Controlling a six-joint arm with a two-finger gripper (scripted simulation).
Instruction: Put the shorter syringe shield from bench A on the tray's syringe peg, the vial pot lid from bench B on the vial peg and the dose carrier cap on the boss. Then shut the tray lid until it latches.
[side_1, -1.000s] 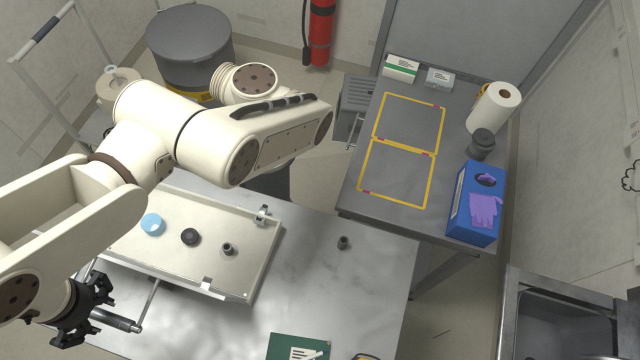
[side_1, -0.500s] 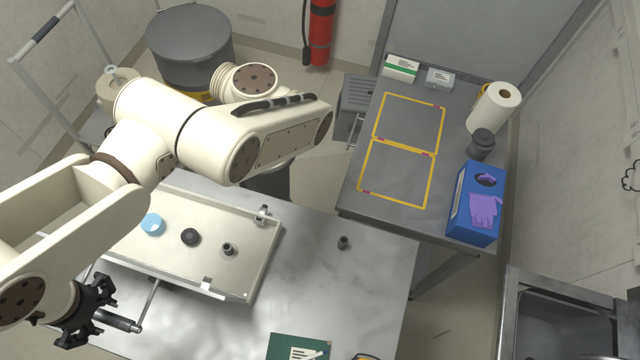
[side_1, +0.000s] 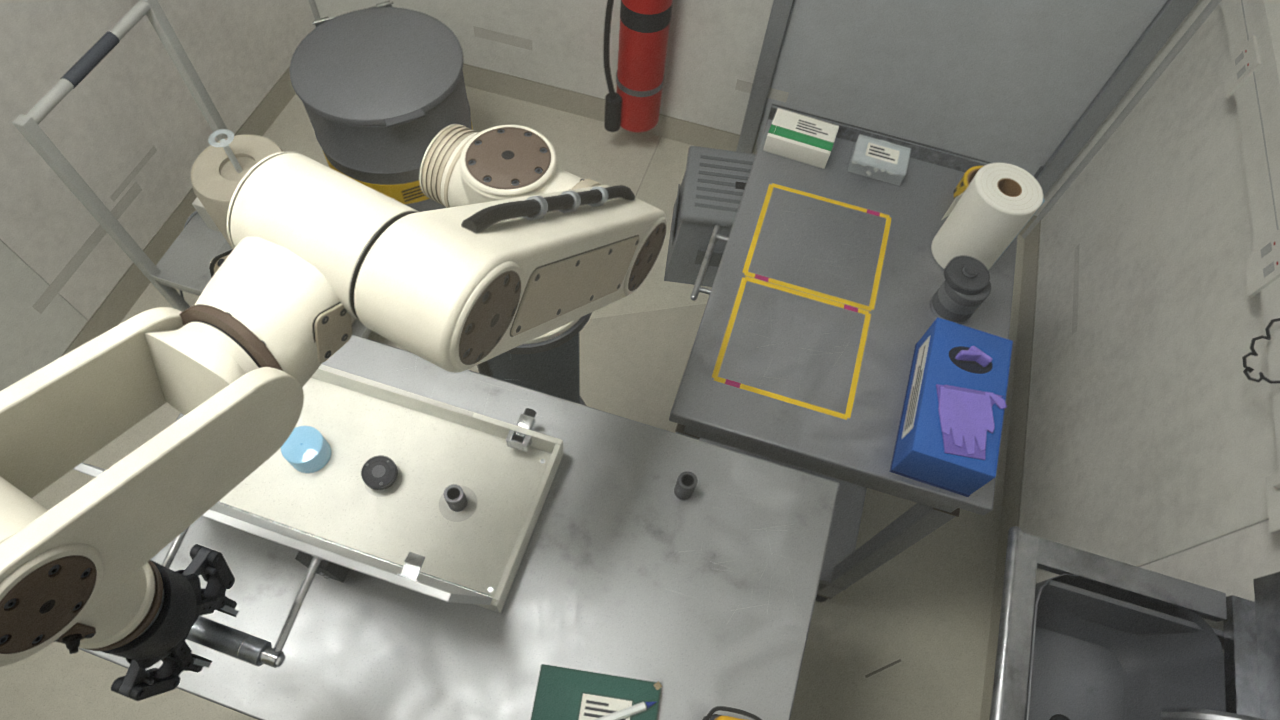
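My gripper [side_1: 170,627] is low at the near left corner of the bench, beside the dark handle bar [side_1: 234,641] that sticks out from the tray's near side. The cream tray [side_1: 385,475] lies flat on the bench and carries the light blue dose carrier cap [side_1: 306,449], the dark round vial pot lid [side_1: 380,473] and a short dark syringe shield [side_1: 456,497] in a row. A second dark syringe shield [side_1: 686,485] stands alone on the bench to the right of the tray. The gripper is open and holds nothing.
The bench's near left edge runs just under my gripper, and my own arm covers the tray's left end. A green clipboard [side_1: 595,694] lies at the near edge. The far bench holds two yellow-taped squares [side_1: 806,295], a blue glove box [side_1: 953,407], a paper roll [side_1: 985,215] and a dark pot [side_1: 962,288].
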